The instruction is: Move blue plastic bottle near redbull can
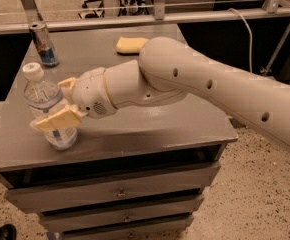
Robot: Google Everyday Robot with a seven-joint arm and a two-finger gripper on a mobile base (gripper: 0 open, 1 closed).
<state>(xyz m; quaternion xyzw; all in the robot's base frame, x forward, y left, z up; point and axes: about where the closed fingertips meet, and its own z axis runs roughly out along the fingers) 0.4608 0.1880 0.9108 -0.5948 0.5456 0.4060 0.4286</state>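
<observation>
The gripper point(49, 104) straddles the bottle point(39, 91) at the table's point(135, 149) front corner, whether it grips I cannot tell, so a loose hold could tip it before the can point(44, 45).

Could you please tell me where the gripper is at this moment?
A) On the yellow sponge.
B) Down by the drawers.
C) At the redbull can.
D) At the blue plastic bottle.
D: the gripper is around the blue plastic bottle at the front left of the table, well apart from the redbull can at the back left.
</observation>
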